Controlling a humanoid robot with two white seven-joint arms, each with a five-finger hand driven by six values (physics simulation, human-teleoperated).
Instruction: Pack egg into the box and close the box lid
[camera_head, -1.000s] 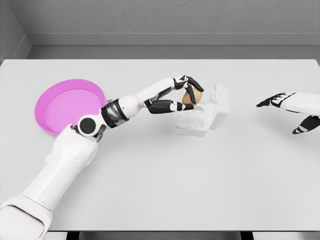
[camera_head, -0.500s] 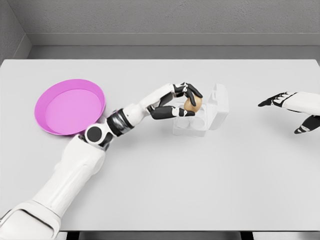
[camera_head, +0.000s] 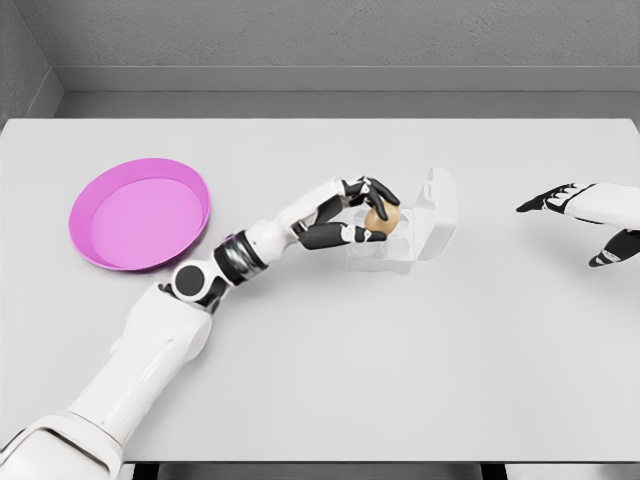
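Observation:
A brown egg (camera_head: 382, 217) is pinched in my left hand (camera_head: 368, 211), whose dark fingers curl around it. The egg sits low over the far cells of a small white box (camera_head: 384, 248) in the middle of the table. The box lid (camera_head: 438, 212) stands open, tilted up on the box's right side. I cannot tell whether the egg touches the cell floor. My right hand (camera_head: 580, 220) hovers at the far right edge of the view, fingers spread, holding nothing.
A round pink plate (camera_head: 140, 212) lies on the left part of the white table (camera_head: 330, 370). A grey wall runs behind the table's far edge.
My left hand has lowered the egg from above the box down into its far cells, and the elbow has shifted right. The right hand has barely moved.

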